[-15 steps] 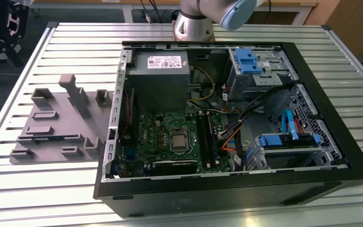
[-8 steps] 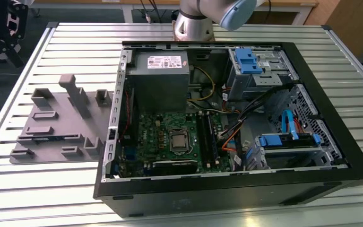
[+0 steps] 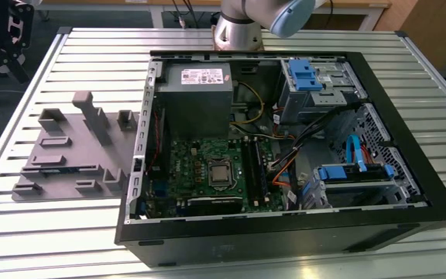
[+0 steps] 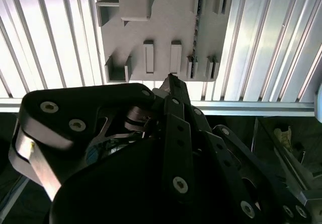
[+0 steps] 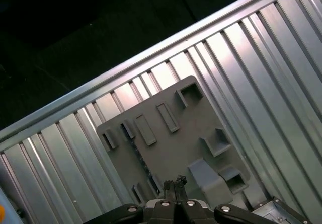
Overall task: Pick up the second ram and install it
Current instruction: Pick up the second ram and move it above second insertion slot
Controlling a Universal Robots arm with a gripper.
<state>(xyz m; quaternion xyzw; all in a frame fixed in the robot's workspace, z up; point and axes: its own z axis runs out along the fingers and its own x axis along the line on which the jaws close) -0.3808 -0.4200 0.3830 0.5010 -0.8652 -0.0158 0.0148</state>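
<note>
The gripper (image 5: 175,182) is pictured above the grey holder plate (image 5: 181,143) on the slatted aluminium table (image 5: 261,83), its fingers pressed together with nothing between them. The second ram (image 4: 197,32) is seen standing on edge in a narrow slot of the plate, which is set at the exterior view's left of the opened computer case (image 3: 285,232).

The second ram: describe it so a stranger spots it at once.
On the exterior view's left, beside the open computer case, lies a grey holder plate. The second ram stands on edge in its brackets: a thin black strip among grey blocks.
</note>
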